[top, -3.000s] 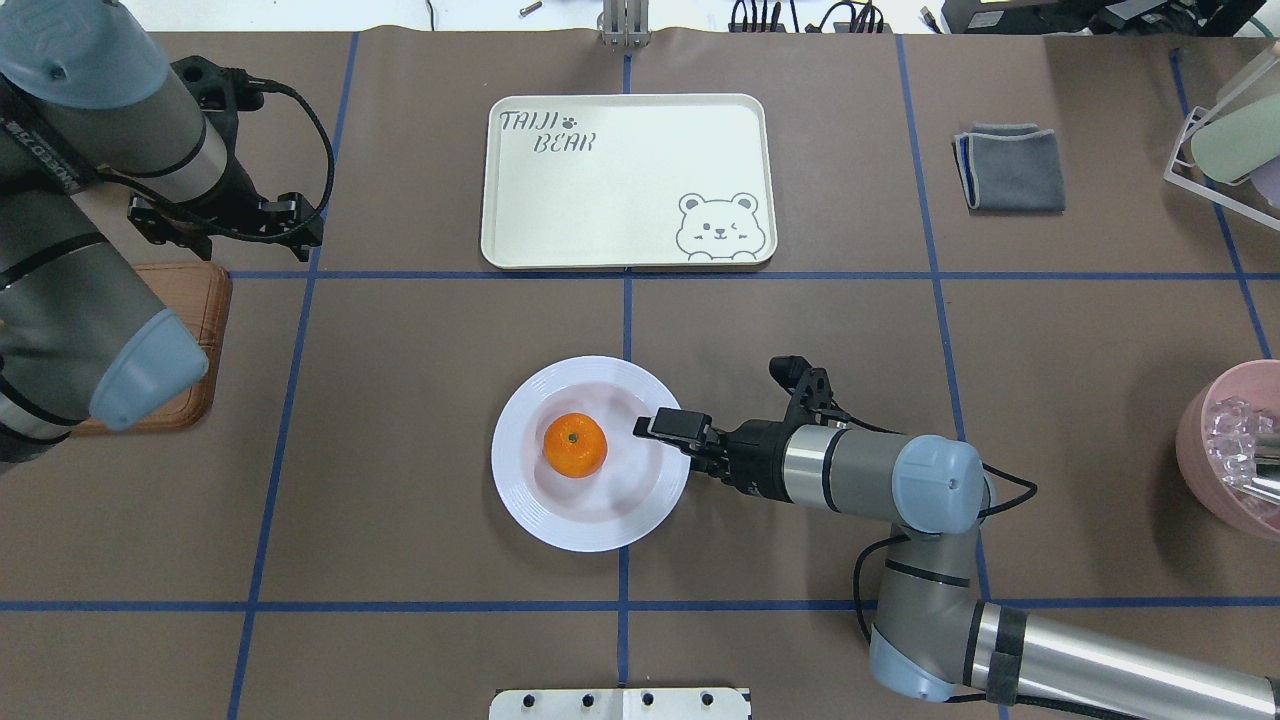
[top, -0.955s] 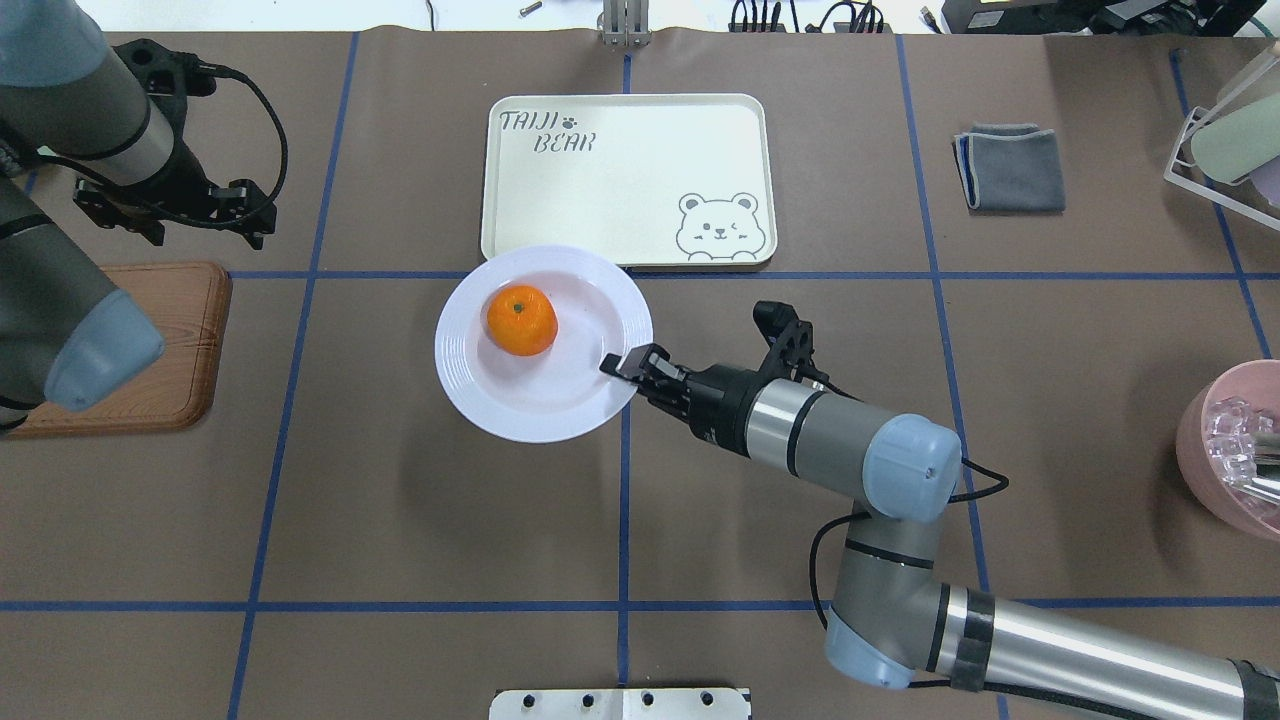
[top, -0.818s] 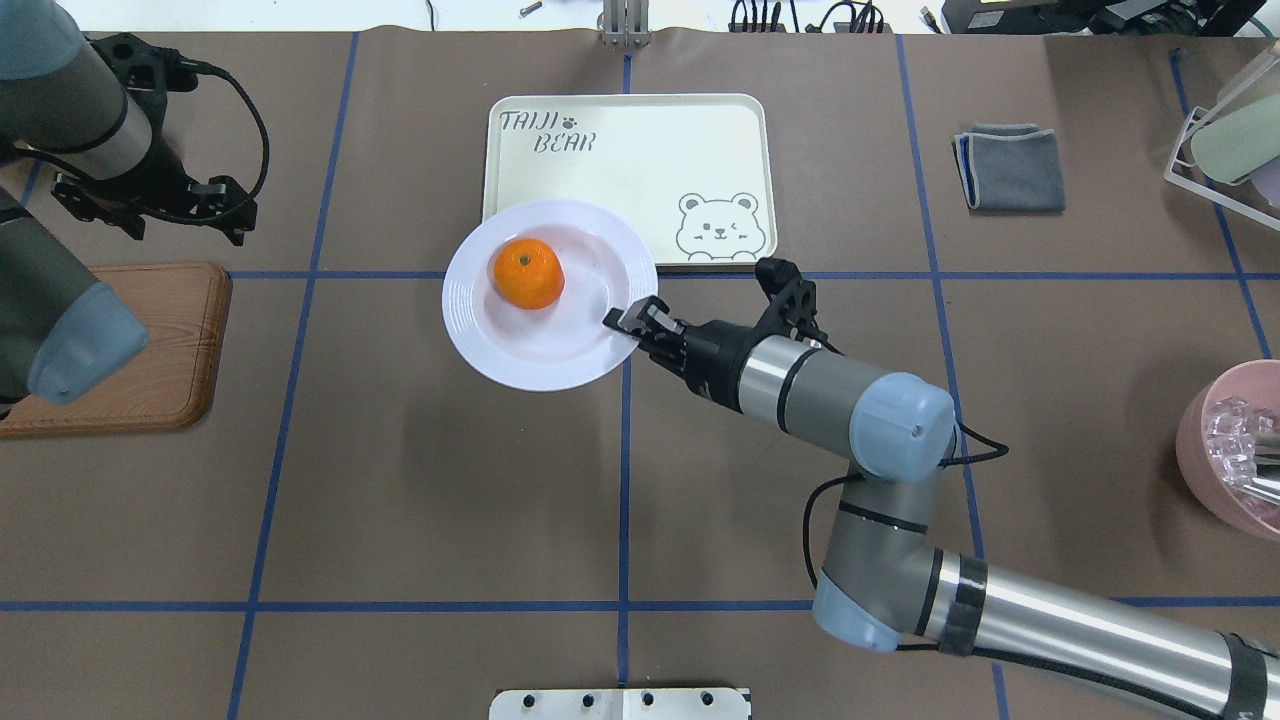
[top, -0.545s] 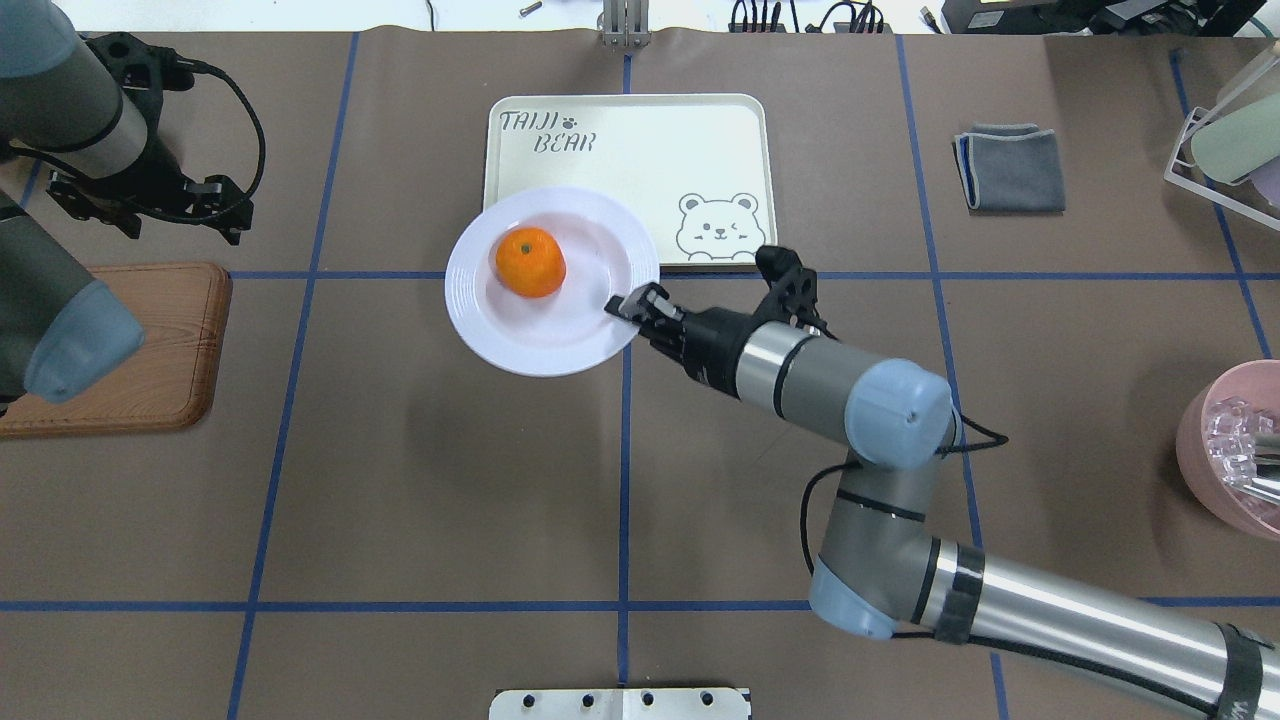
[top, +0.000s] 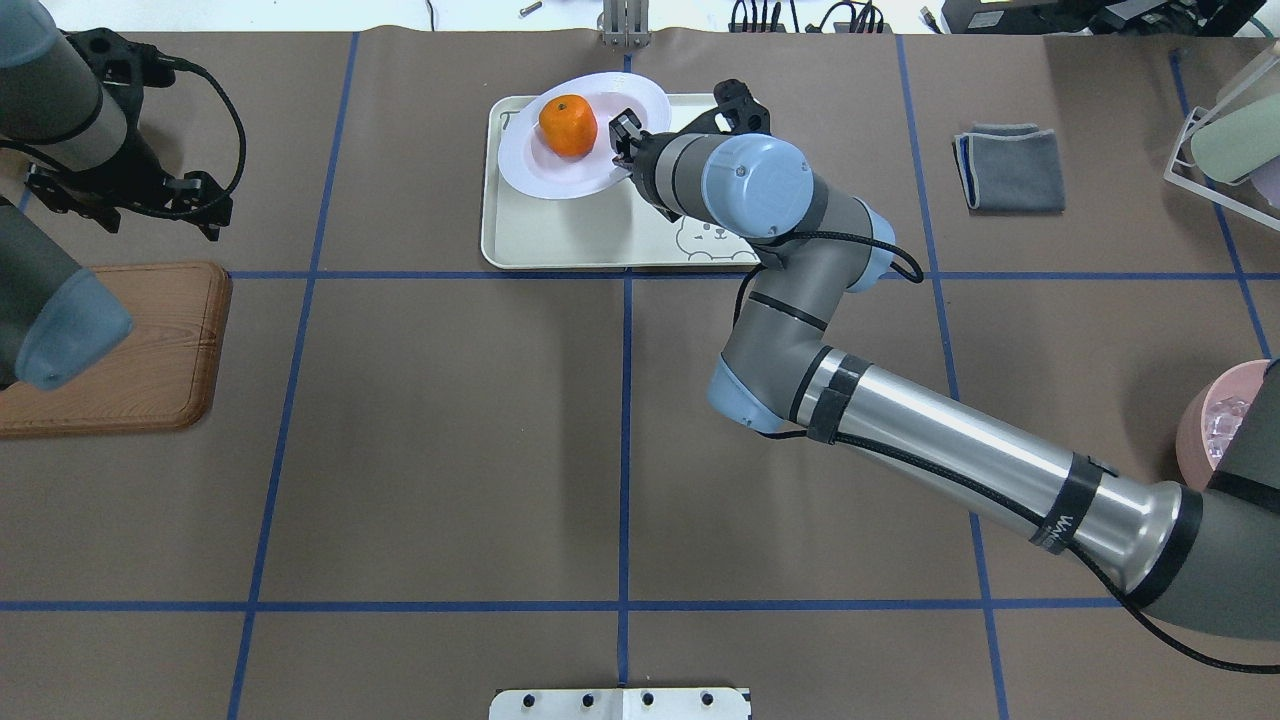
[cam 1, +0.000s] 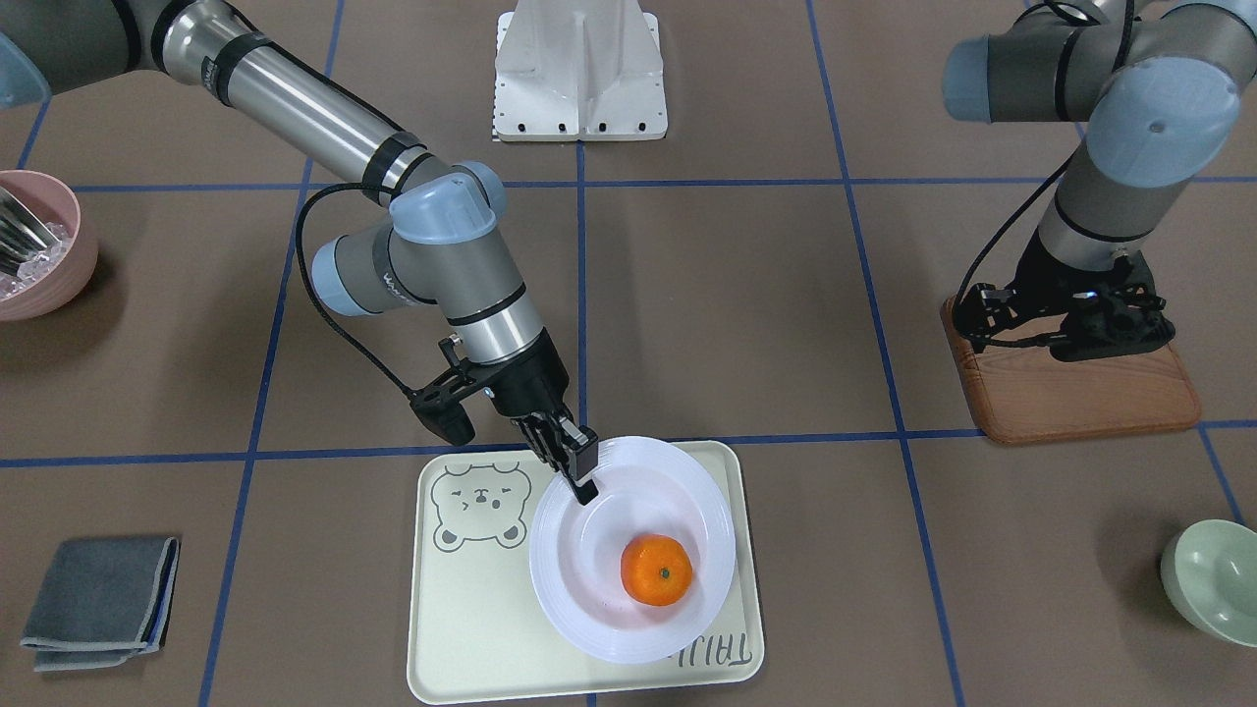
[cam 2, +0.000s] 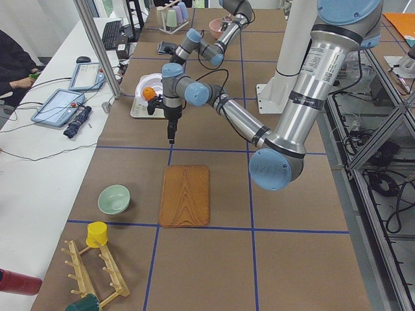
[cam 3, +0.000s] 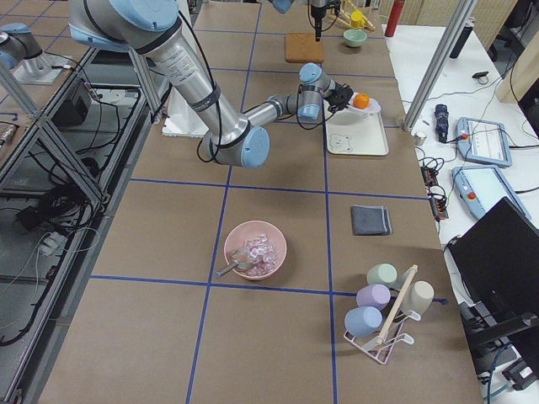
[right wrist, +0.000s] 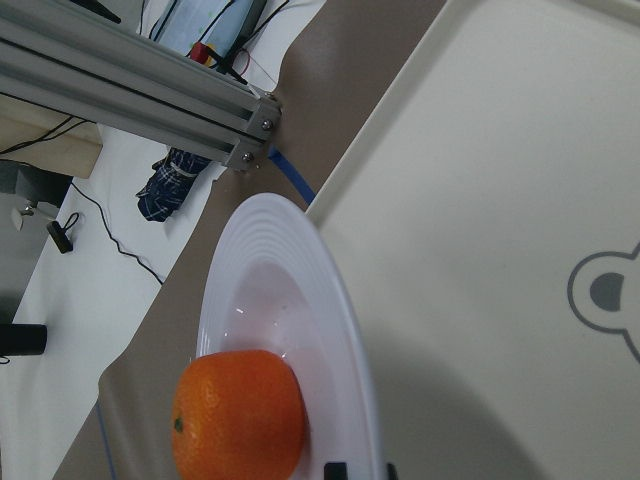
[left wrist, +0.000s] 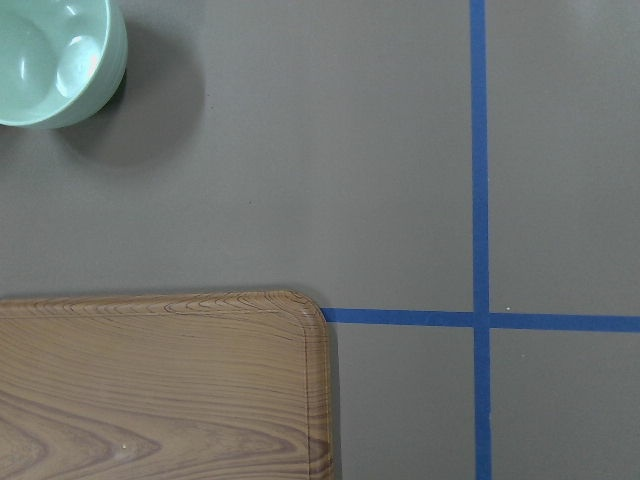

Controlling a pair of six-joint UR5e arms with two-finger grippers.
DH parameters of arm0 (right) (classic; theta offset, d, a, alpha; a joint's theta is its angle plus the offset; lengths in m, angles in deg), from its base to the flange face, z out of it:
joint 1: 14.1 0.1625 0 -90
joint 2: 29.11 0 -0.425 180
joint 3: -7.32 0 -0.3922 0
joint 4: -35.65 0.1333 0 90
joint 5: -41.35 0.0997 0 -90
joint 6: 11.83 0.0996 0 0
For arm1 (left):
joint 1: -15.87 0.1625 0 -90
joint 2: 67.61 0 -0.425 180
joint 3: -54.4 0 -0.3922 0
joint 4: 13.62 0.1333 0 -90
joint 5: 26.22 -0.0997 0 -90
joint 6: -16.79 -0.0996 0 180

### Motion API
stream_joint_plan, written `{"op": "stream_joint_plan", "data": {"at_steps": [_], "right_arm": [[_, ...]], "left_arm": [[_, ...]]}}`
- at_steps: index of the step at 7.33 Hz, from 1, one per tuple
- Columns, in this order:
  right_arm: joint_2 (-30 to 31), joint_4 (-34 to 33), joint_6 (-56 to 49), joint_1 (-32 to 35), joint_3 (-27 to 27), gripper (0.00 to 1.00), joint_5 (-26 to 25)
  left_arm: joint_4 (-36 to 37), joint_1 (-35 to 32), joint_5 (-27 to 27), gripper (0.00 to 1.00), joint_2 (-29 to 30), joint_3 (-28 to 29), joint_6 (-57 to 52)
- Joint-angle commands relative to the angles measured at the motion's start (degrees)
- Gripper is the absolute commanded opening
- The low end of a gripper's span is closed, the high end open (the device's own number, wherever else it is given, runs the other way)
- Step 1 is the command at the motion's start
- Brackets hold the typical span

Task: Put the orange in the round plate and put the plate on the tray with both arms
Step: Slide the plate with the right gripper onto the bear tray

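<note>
1. Front-facing view: the round plate (cam 1: pixel 552 570) is pinched at its rim by the right pincer (cam 1: pixel 585 483), which is clenched on it. The orange (cam 1: pixel 656 570) is sat in the plate's sunken centre. The plate is held tilted over the tray (cam 1: pixel 471 628), so part of the grey lettering is covered and the bear face is left showing beside it. The left pincer (cam 1: pixel 1075 329) is parked near the wooden board (cam 1: pixel 1080 407), well apart from the tray. It's released, not clenched, tbh. A pale green bowl (cam 1: pixel 1213 579), a pink bowl (cam 1: pixel 39 245) and a grey cloth (cam 1: pixel 98 599) are also scattered around the bench (cam 1: pixel 727 295).
2. Overhead view: the plate is seen poking past the tray's far edge, and the bear drawing is mostly hidden by the right arm (top: pixel 900 420).
3. Left side view: the left pincer is pointed straight down, raised above the bench.
4. Right side view: plate and orange are seen lifted over the tray's far end, with the plate tipped.
5. Left wrist view: only a corner of the wooden board, the green bowl and blue tape (left wrist: pixel 480 200) lines are caught.
6. Right wrist view: the plate's rim is clamped between two dark fingertips (right wrist: pixel 335 468) at the bottom edge, and a shadow is thrown on the tray below.
</note>
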Motion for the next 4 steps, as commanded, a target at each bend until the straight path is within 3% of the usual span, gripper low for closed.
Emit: {"op": "stream_joint_plan", "data": {"at_steps": [1, 4], "right_arm": [[-1.41, 1.0, 3.26, 0.28, -2.94, 0.0, 1.78], [-1.5, 1.27, 3.17, 0.19, -5.23, 0.0, 3.54]], "left_arm": [[-0.1, -0.11, -0.1, 0.99, -0.05, 0.43, -0.01], [-0.1, -0.03, -0.19, 0.99, 0.04, 0.25, 0.08]]}}
